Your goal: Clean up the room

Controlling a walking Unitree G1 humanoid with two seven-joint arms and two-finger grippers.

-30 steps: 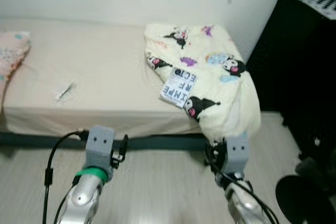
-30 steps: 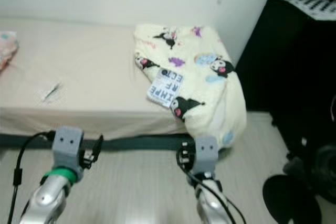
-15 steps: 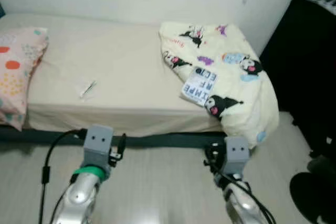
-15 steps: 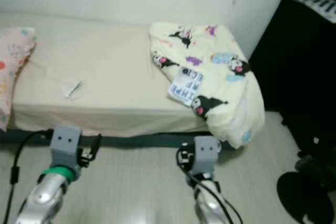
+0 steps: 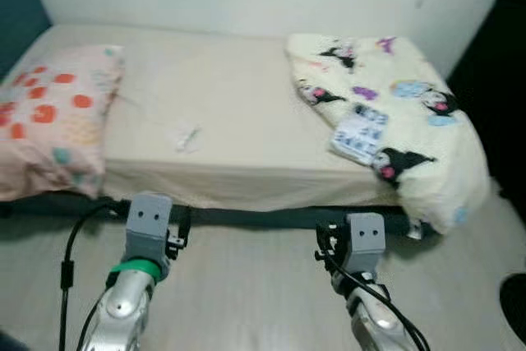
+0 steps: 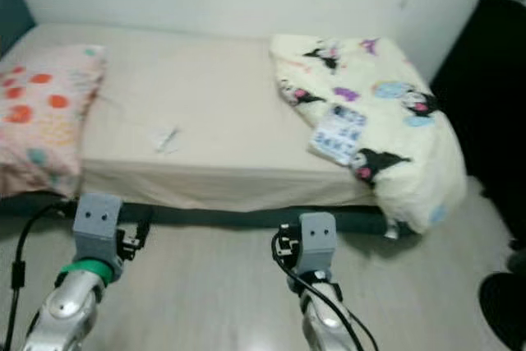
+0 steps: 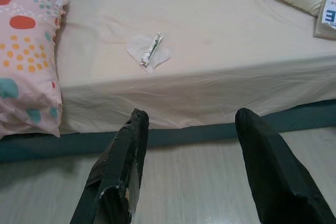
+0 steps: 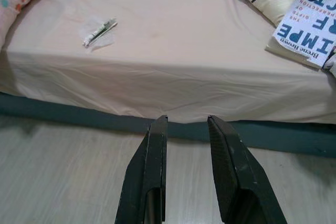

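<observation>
— What does the room look like from the head camera?

— A low bed (image 5: 246, 113) with a cream sheet runs along a white wall, on a dark teal base, over a pale wood-look floor (image 5: 246, 285). A pink pillow (image 5: 49, 121) with red and teal spots lies at the robot's left end and hangs over the mattress edge. At the right end a cream blanket (image 5: 411, 129) printed with cartoon figures is bunched up and spills down the side towards the floor. Dark furniture stands to the right of the bed.

— And what lies loose on the bed?

— A book (image 8: 307, 24) with a white and blue cover rests on the blanket. Near the front edge of the sheet, well apart from it, sits a small clear wrapper (image 7: 148, 52) with a thin stick-like thing on it (too small to say what it is).

— Where are the arms?

— Both are held low over the floor in front of the bed, touching nothing. The left gripper (image 7: 191, 124) has its fingers spread wide. The right gripper (image 8: 188, 124) has its fingers near each other with a narrow gap, empty.
</observation>
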